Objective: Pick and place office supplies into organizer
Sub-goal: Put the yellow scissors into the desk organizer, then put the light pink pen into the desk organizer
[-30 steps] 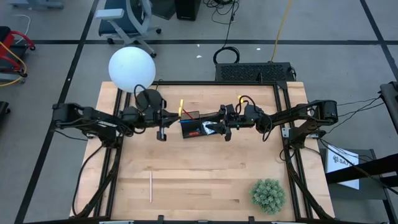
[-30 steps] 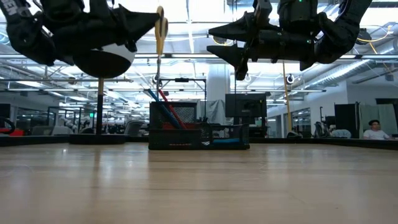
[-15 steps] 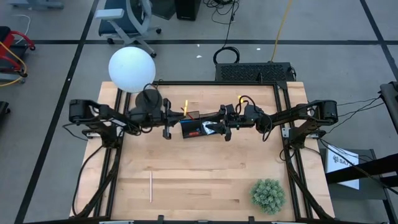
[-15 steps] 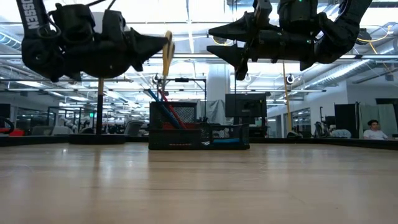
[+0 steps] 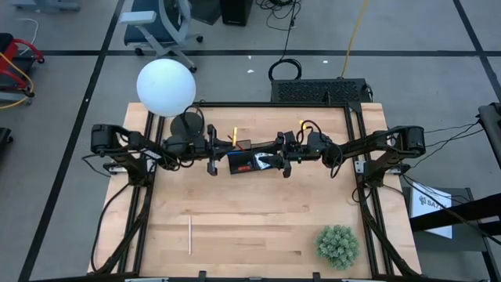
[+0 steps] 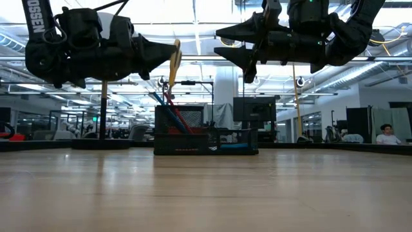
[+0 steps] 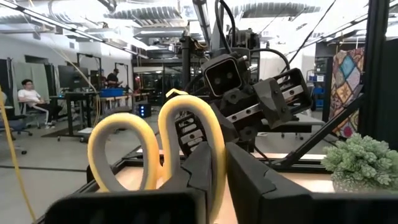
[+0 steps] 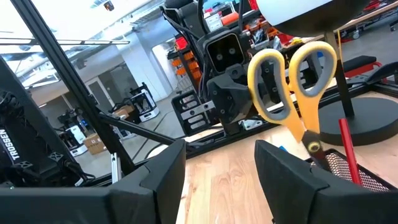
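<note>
Pale wooden tabletop (image 5: 250, 227) filled the middle of the high view, framed by dark rails, with grey floor around it. At upper left a white lamp globe (image 5: 166, 87) overhung the table's corner, its round black base (image 5: 188, 124) just below it. A green spiky plant ball (image 5: 337, 245) sat at lower right. Both arms reached inward along the upper part of the table. The left gripper (image 5: 220, 147) hung just left of centre, closed on the yellow-handled scissors (image 5: 232, 136); in the left wrist view the two yellow loops (image 7: 180, 146) stood up between its dark fingers. The right gripper (image 5: 275, 160) hovered just right of centre with its fingers spread apart and nothing between them. Between the two grippers lay the black organizer (image 5: 249, 161); in the low view red and blue pens (image 6: 166, 107) leaned in its taller mesh compartment. A thin pale pencil (image 5: 189, 234) lay alone at lower left, well apart from the organizer.
</note>
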